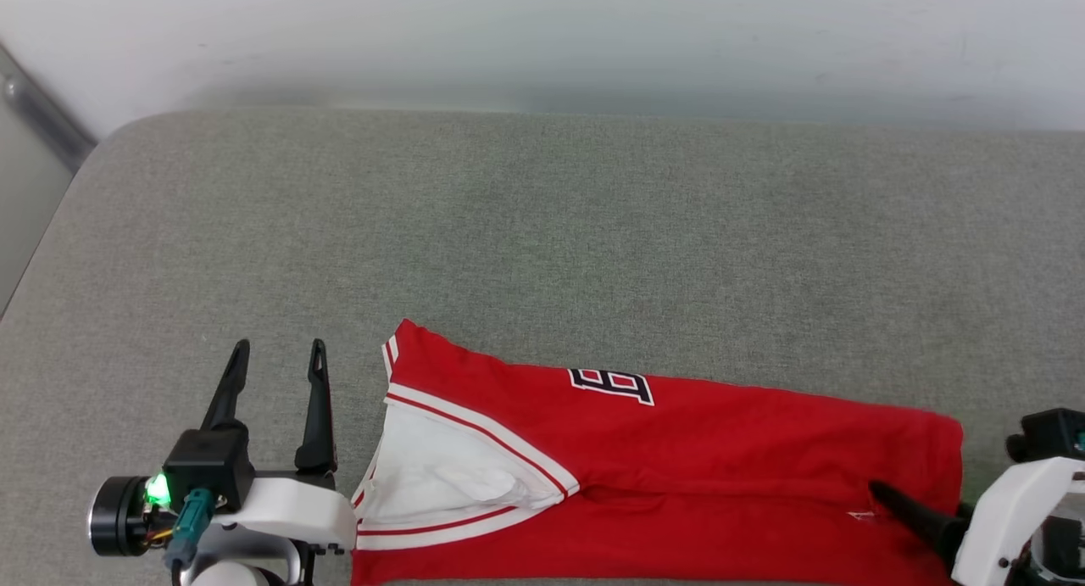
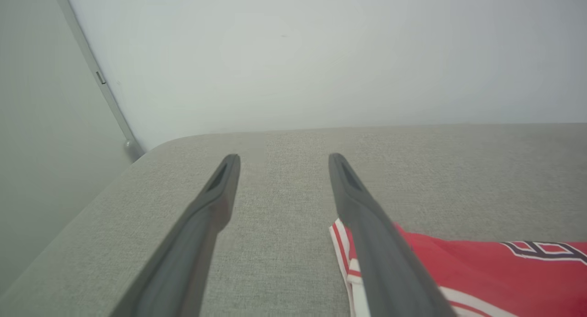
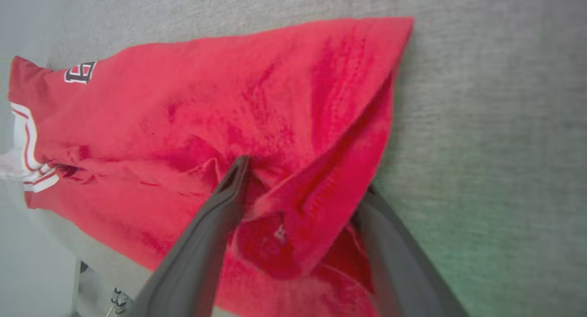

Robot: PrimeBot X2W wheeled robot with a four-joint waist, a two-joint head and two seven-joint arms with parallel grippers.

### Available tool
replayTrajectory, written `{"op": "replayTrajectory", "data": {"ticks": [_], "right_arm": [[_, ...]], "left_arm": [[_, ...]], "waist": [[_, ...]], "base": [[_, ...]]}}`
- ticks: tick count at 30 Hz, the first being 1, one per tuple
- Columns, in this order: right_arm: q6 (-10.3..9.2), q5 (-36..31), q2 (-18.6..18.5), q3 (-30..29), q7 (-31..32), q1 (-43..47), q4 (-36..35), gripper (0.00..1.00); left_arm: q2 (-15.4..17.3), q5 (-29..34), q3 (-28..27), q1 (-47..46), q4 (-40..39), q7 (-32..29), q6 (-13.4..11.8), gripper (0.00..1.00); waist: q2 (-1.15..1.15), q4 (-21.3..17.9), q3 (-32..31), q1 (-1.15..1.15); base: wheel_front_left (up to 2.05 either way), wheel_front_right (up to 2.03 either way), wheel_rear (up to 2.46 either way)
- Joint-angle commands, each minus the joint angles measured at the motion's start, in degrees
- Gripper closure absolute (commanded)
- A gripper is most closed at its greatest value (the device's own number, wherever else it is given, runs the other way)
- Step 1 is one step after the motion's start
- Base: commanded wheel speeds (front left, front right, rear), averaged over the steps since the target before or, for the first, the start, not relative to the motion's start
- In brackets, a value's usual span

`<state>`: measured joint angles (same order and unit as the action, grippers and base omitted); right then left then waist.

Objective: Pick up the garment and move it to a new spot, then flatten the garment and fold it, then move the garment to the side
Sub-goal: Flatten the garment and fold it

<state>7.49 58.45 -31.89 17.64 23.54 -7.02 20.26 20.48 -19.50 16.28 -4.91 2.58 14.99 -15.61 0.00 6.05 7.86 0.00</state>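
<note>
The garment (image 1: 678, 450) is a red jersey folded into a long band near the front edge of the grey cushion (image 1: 542, 230). Its neck opening (image 1: 432, 459) with striped trim, showing the white inside, is at the left end, and black numerals (image 1: 612, 385) sit on its far edge. My left gripper (image 1: 280, 348) stands open just left of the neck end, touching nothing; the garment (image 2: 481, 271) lies beside its right finger. My right gripper (image 1: 898, 501) is at the garment's right end. In the right wrist view the gripper (image 3: 305, 175) is open, with a raised fold of the garment (image 3: 206, 92) between its fingers.
A pale wall (image 1: 542, 35) rises behind the cushion. The cushion's rounded left edge (image 1: 51, 230) drops off beside a wall strip (image 1: 42, 111). Bare grey fabric stretches beyond and left of the jersey.
</note>
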Motion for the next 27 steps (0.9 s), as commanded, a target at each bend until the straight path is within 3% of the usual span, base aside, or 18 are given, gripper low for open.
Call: {"op": "replayTrajectory", "data": {"ticks": [1,7,8,9,10,17,27], "right_arm": [[-0.01,1.43,1.35,1.68,1.71,1.80,0.04,0.00],[-0.02,3.90,1.29,3.42,2.08,1.44,-0.33,0.00],[-0.02,4.08,1.27,3.48,1.71,1.14,-0.24,0.58],[-0.01,4.02,1.10,3.60,1.28,0.83,-0.24,0.90],[-0.01,3.97,0.84,3.71,0.90,0.60,-0.26,1.00],[-0.01,5.29,-1.16,3.23,-1.68,-1.06,-0.82,1.00],[-0.02,5.36,-8.55,0.64,-4.05,1.07,-0.46,1.00]], "left_arm": [[-0.98,1.30,-1.06,0.81,-0.03,0.26,0.79,0.00],[-5.58,5.84,-5.76,3.10,0.39,0.27,4.50,0.00],[-6.19,6.47,-6.53,3.35,0.48,0.27,4.95,0.00],[-6.69,7.23,-7.20,3.53,0.46,0.27,5.42,0.00],[-7.23,7.94,-7.82,3.68,0.36,0.27,5.83,0.00],[-10.33,12.36,-11.50,4.95,-0.71,0.27,8.07,0.00],[-13.21,15.63,-14.98,7.57,-1.16,0.27,10.54,0.00]], "waist": [[0.00,0.03,0.11,0.00],[0.00,0.37,0.23,0.00],[0.00,0.43,0.20,0.00],[0.00,0.46,0.16,0.00],[0.00,0.52,0.12,0.00],[0.00,0.52,-0.73,0.00],[0.00,-0.02,-3.51,0.00]], "base": [[0.00,0.00,0.00],[0.00,0.00,0.00],[0.00,0.00,0.00],[0.00,0.00,0.00],[0.00,0.00,0.00],[0.00,0.00,0.00],[0.00,0.00,0.00]]}}
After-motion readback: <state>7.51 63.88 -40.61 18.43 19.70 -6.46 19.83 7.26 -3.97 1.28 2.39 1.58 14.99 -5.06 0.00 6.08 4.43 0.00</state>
